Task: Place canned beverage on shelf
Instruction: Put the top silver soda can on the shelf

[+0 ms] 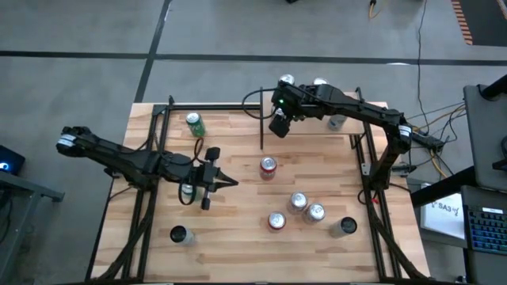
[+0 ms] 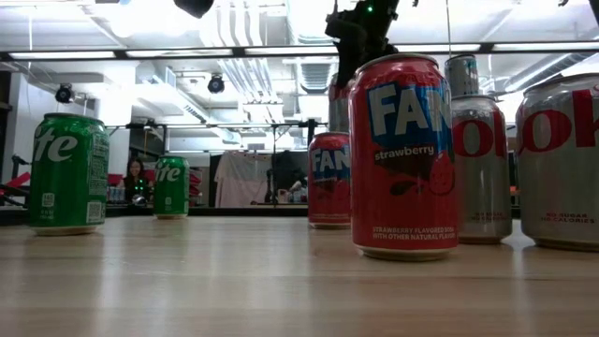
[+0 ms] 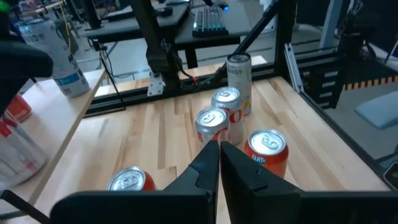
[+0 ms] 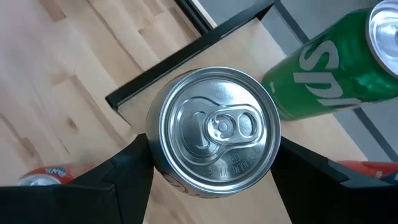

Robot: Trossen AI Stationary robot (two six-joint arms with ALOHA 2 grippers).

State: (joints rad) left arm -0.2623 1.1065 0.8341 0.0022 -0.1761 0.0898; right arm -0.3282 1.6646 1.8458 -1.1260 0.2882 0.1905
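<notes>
butcher-block table (image 1: 238, 198), right gripper (image 4: 211, 163) clasping upright can (image 4: 214, 134) (tab up)

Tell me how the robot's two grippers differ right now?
The right gripper grips a silver-topped can between its dark fingers; the left gripper is shut on nothing. The right one is raised near the table's far edge, while the left hovers nearer the middle, facing standing cans. Both have two dark fingers.

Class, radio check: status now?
Right gripper shut on can, above shelf. Left gripper shut, empty, mid-table. Green can close by.
</notes>
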